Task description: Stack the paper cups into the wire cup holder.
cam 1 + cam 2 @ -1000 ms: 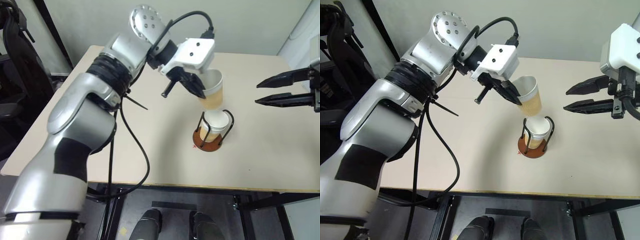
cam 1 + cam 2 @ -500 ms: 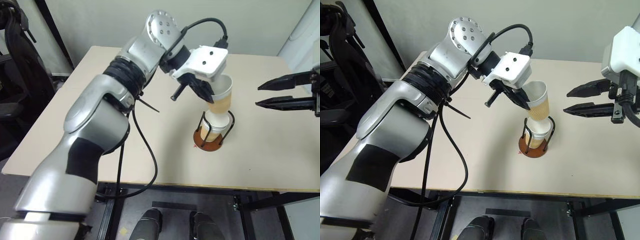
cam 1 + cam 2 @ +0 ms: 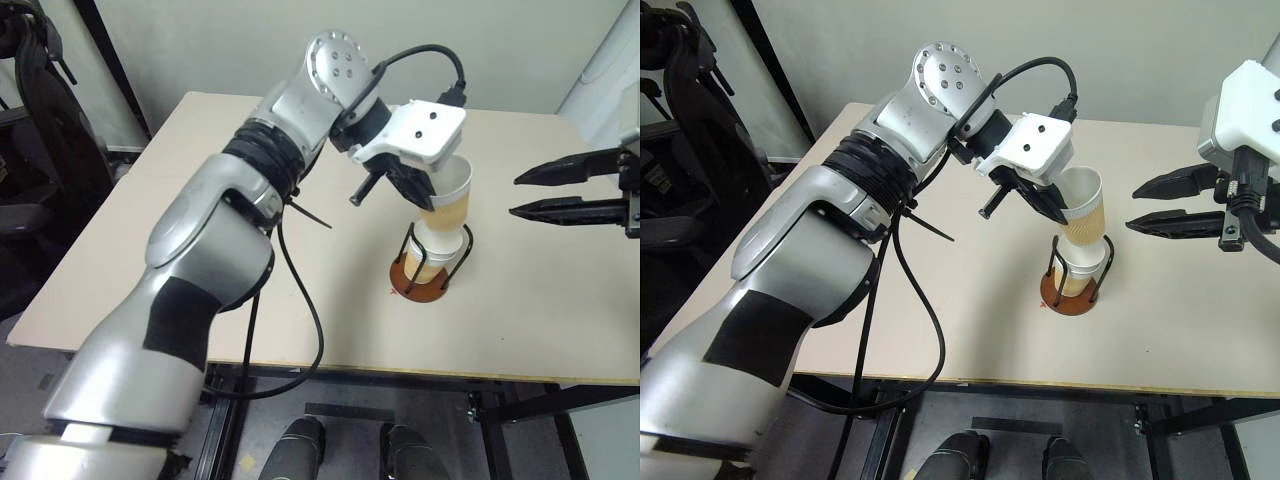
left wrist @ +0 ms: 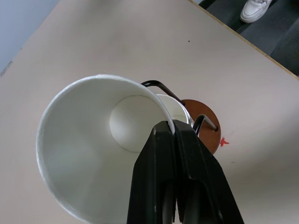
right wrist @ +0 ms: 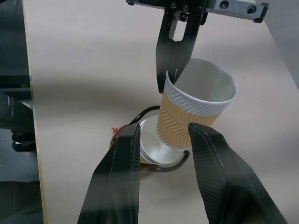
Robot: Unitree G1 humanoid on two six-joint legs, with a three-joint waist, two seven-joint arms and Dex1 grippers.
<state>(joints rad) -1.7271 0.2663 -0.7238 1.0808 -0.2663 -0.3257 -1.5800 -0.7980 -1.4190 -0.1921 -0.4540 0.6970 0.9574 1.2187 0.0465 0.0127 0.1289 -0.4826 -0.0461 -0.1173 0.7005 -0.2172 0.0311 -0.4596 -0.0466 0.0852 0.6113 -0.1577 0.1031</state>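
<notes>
From my remote station, I see a pale beige bench (image 3: 150, 230) on a black metal frame (image 3: 1160, 425), set against a plain light wall (image 3: 1120, 50). A small red mark (image 4: 223, 142) sits on the benchtop, and a tiny dark speck (image 4: 188, 41) lies well apart from it. At the far left stands a black chair (image 3: 40, 120) beside a slanted black bar (image 3: 775, 70). A white shoe (image 4: 254, 9) rests on the dark floor (image 4: 280, 42) past the bench edge.
</notes>
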